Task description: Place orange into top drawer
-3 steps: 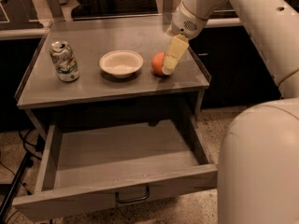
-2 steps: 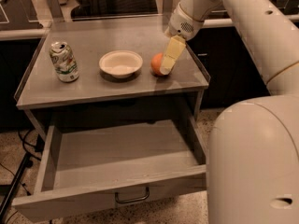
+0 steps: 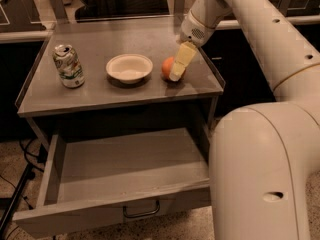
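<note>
The orange (image 3: 167, 67) sits on the grey tabletop (image 3: 100, 91), just right of the white bowl. My gripper (image 3: 173, 73) reaches down from the upper right and sits right at the orange, its pale yellow tip covering the fruit's right side. The top drawer (image 3: 90, 216) below the tabletop is pulled out wide. Its inside is bare and its dark wire handle (image 3: 141, 212) shows on the front panel.
A white bowl (image 3: 129, 67) stands mid-table and a green and white soda can (image 3: 69, 66) stands at the left. My large white arm (image 3: 265, 149) fills the right side. Cables lie on the speckled floor at the lower left (image 3: 17, 184).
The gripper has edged slightly left and down onto the orange. My arm's lower segment now fills more of the right side. The orange, bowl and can have not moved.
</note>
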You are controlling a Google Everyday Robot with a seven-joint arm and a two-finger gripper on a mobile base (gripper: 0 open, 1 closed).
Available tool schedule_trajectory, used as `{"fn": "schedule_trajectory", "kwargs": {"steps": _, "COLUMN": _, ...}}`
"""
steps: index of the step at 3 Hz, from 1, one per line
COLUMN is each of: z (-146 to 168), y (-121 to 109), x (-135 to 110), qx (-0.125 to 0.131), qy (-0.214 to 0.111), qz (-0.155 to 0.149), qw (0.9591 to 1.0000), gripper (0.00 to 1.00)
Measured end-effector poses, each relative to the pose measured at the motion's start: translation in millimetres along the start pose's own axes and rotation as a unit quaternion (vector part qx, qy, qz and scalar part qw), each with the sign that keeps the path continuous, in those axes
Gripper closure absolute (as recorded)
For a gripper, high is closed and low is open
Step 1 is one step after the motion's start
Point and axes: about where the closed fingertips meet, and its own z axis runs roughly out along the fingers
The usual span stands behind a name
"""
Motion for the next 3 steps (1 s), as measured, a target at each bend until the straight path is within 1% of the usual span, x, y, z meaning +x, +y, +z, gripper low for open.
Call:
{"fn": "schedule_trajectory", "kwargs": {"steps": 2, "z": 18, "y": -8, "x": 3, "qx": -0.011, "qy": 0.002, "qz": 0.013, "qw": 0.9999, "gripper": 0.00}}
{"fn": "schedule_trajectory", "kwargs": {"steps": 3, "z": 23, "y": -13, "x": 1, "qx": -0.013, "qy": 0.005, "qz": 0.015, "qw": 0.9998, "gripper": 0.00}}
